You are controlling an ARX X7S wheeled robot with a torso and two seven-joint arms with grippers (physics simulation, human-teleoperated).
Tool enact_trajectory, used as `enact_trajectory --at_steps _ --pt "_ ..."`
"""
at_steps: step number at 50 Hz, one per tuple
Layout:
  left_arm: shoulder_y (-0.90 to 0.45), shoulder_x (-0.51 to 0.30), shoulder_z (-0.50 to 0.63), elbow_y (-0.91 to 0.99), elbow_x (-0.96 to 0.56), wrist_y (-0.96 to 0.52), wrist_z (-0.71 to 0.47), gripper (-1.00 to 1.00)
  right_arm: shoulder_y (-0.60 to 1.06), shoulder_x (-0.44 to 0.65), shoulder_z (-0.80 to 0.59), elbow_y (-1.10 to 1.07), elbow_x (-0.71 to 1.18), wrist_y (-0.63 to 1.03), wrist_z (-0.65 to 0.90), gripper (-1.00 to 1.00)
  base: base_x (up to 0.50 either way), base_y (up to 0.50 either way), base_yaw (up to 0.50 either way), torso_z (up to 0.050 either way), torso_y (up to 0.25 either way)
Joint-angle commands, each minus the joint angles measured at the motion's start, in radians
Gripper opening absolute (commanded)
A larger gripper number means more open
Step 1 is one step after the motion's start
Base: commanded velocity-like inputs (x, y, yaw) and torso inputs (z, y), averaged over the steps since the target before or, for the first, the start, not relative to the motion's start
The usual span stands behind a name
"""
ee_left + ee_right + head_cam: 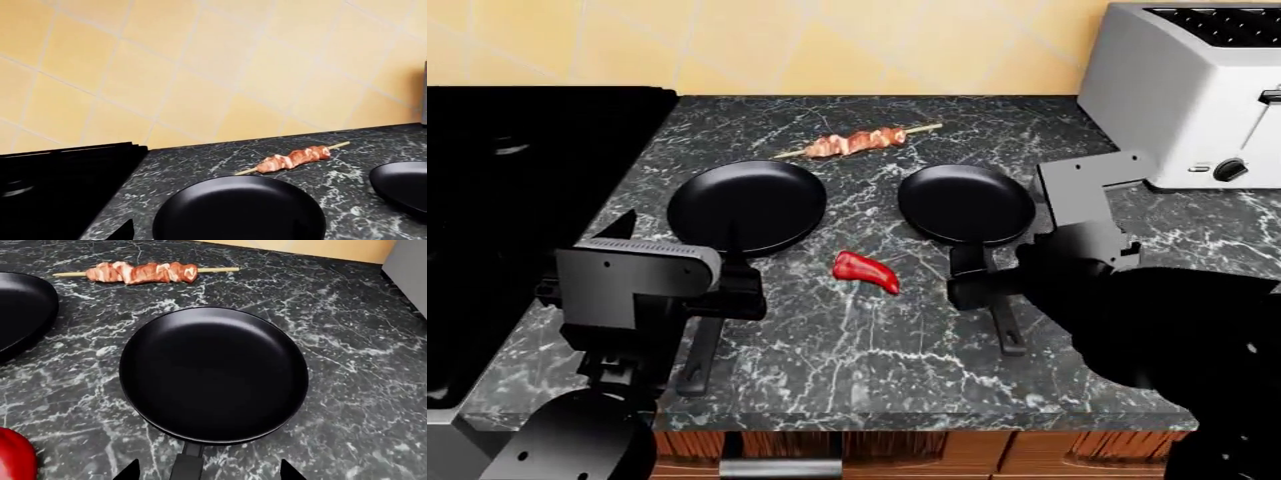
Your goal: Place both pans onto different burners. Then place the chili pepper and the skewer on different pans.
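Note:
Two black pans rest on the marble counter: the left pan (747,205) (240,210) and the right pan (965,203) (213,375). The skewer (854,142) (293,158) (143,272) lies behind them. The red chili pepper (865,270) (15,460) lies between the pans' handles. My left gripper (687,250) (210,232) hovers open at the left pan's near rim, above its handle (705,345). My right gripper (994,272) (210,472) is open, its fingertips (130,471) either side of the right pan's handle (187,466). The stove (507,180) (60,185) is at left; its burners are lost in the dark.
A silver toaster (1188,90) stands at the back right on the counter. The counter's front edge (921,422) runs just below the pan handles. A yellow tiled wall (200,65) backs the counter.

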Motion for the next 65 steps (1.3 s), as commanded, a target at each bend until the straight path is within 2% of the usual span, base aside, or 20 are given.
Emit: enact_trajectory --at_steps 1,25,26,44,65 --pt "-0.005 0.0 0.011 -0.006 -0.002 0.003 -0.004 1.0 0.002 0.056 -0.03 0.063 0.178 -0.01 0.103 1.0 0.0 0.0 0.0 0.0 0.0" --pt "-0.01 -0.006 0.024 -0.021 -0.007 0.016 -0.008 1.0 -0.028 0.079 -0.155 0.157 0.124 -0.111 0.033 1.0 0.0 0.0 0.0 0.0 0.0" --pt "-0.01 -0.007 0.024 -0.021 -0.007 0.016 -0.009 1.0 -0.03 0.08 -0.155 0.158 0.125 -0.111 0.035 -1.0 0.0 0.0 0.0 0.0 0.0" --pt "-0.008 -0.012 0.027 -0.014 -0.017 0.019 -0.014 1.0 -0.025 0.087 -0.139 0.139 0.165 -0.102 0.072 -1.0 0.0 0.0 0.0 0.0 0.0" --pt "0.0 -0.022 0.021 -0.007 -0.028 0.027 -0.02 1.0 0.023 0.11 -0.015 -0.022 0.298 -0.05 0.263 -1.0 0.0 0.0 0.0 0.0 0.0"
